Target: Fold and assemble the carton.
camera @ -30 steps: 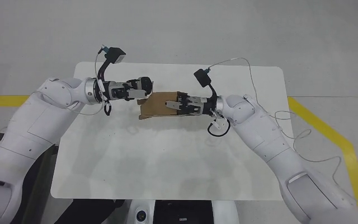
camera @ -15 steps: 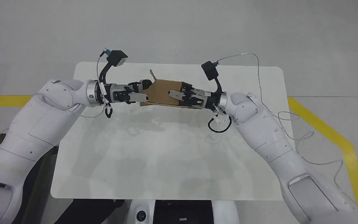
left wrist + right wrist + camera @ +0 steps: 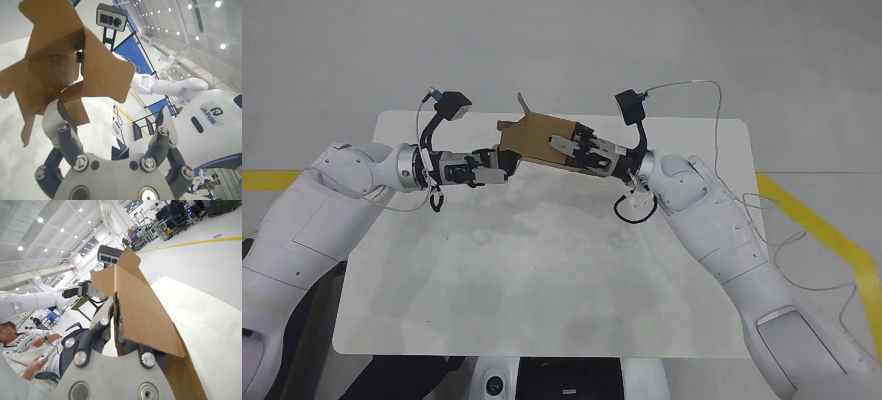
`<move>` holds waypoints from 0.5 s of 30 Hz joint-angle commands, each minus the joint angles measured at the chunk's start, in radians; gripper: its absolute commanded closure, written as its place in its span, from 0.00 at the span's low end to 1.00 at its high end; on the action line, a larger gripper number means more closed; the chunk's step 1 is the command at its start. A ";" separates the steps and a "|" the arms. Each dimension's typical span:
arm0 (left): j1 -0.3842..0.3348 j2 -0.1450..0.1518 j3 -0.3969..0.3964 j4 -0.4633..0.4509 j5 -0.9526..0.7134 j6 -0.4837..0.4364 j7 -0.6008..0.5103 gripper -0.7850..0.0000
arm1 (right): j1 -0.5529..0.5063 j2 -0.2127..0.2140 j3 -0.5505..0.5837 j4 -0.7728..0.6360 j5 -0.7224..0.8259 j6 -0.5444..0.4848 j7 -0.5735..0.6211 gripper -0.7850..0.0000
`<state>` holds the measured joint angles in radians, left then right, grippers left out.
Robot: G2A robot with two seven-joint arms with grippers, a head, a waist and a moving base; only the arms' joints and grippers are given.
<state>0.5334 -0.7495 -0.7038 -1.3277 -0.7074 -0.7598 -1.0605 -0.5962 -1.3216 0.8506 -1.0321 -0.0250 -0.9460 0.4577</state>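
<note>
Top view has the carton [image 3: 540,140] held up off the counter [image 3: 542,290], spanning the gap between the two grippers. The right gripper [image 3: 560,146] meets it at one end. The left gripper [image 3: 506,163] sits at the opposite end, just beside a cardboard corner. A narrow flap sticks out from the carton on the left gripper's side, pointing away from both arms.

Right wrist view shows the right gripper [image 3: 117,321] clamped on the carton [image 3: 140,306]. The edge of a cardboard panel runs down between its fingers [image 3: 104,315]; one finger shows on the outer side and the other is covered by the panel. From that grip the carton stretches straight ahead of the gripper as a long flat face with a crease along it, ending in upturned flaps at the far end. The counter [image 3: 198,313] lies below and to the side of the panel.

Left wrist view shows the left gripper [image 3: 109,105] with its fingers set wide apart and nothing pinched between them. The carton [image 3: 53,72] hangs just ahead of it, its open end turned toward the gripper, flaps splayed outward and the hollow inside in sight. One lower flap reaches down alongside the inner pad of one finger [image 3: 63,111]; whether it touches cannot be told. The other finger has only open air ahead of it.
</note>
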 commanded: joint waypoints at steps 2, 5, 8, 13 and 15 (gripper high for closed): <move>0.003 -0.001 -0.001 -0.005 -0.003 0.004 -0.003 0.00 | 0.001 -0.006 -0.003 -0.001 -0.008 0.001 -0.017 1.00; 0.006 -0.002 -0.001 -0.011 -0.003 0.006 -0.006 0.00 | 0.000 -0.012 -0.006 -0.002 -0.015 0.003 -0.038 1.00; 0.008 -0.003 -0.003 -0.013 -0.002 0.007 -0.007 0.00 | 0.001 -0.018 -0.005 0.001 -0.027 0.007 -0.061 1.00; 0.011 -0.004 -0.005 -0.014 -0.002 0.012 -0.012 0.00 | 0.005 -0.026 -0.002 0.007 -0.048 0.009 -0.090 1.00; 0.013 -0.004 -0.006 -0.016 -0.004 0.012 -0.012 0.00 | 0.006 -0.029 -0.001 0.009 -0.054 0.011 -0.097 1.00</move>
<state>0.5452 -0.7536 -0.7097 -1.3421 -0.7105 -0.7478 -1.0724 -0.5903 -1.3490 0.8494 -1.0237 -0.0763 -0.9360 0.3635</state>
